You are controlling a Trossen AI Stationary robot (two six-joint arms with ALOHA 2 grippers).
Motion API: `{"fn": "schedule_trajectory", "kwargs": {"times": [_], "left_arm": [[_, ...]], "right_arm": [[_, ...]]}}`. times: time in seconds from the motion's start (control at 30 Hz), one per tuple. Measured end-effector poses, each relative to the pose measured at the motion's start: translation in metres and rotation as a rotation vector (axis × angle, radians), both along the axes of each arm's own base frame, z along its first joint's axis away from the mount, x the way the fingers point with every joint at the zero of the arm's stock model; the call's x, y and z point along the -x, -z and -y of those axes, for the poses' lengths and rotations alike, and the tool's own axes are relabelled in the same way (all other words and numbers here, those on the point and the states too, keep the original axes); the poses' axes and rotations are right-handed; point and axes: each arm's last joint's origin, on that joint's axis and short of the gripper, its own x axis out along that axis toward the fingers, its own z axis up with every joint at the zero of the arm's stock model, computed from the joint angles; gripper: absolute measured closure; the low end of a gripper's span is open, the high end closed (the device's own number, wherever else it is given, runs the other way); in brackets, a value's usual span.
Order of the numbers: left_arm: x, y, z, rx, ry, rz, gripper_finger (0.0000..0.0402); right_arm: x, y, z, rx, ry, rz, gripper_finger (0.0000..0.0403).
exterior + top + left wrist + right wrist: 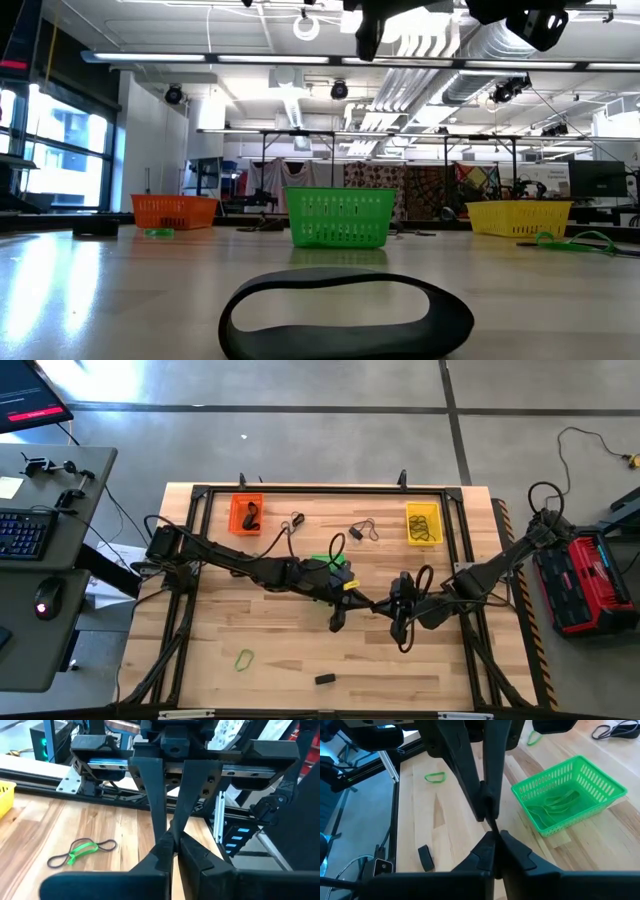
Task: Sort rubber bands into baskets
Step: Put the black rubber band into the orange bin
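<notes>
Judging from the pinched tips, we seem to be empty-handed above the middle of the tabletop. The left gripper (172, 854) is closed narrow and the right gripper (492, 845) is closed too. Their tips nearly meet, and we cannot tell whether a band sits between them. The green basket (570, 795) stands just beside them with green bands inside. The orange basket (247, 513) and yellow basket (423, 523) stand along the far edge. A loose green band (244, 658) lies near the front edge. We should pick up a band before swinging over a basket, and let go low inside its walls.
</notes>
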Motion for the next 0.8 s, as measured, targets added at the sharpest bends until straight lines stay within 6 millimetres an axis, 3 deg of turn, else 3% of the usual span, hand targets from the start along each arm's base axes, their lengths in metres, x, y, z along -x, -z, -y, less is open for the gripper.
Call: {"fn": "schedule_trajectory", "kwargs": {"times": [0.1, 0.37, 0.5, 0.67, 0.8], "left_arm": [[-0.001, -0.001, -0.002, 0.003, -0.005, 0.014, 0.0398], [-0.001, -0.004, -0.012, 0.003, -0.029, 0.014, 0.0400], [0.004, -0.011, -0.021, -0.009, -0.071, -0.017, 0.0401], [0.020, -0.026, -0.033, -0.060, -0.110, -0.072, 0.0401], [0.035, -0.036, -0.043, -0.096, -0.149, -0.152, 0.0401]], "right_arm": [[0.000, 0.000, 0.000, 0.008, 0.006, -0.003, 0.0373], [-0.003, 0.000, 0.006, -0.049, 0.075, 0.004, 0.0261], [-0.003, 0.000, 0.009, -0.014, 0.066, -0.003, 0.0227], [0.000, -0.003, 0.017, -0.003, 0.081, -0.014, 0.0238], [0.005, -0.004, 0.028, -0.002, 0.065, -0.071, 0.0299]]}}
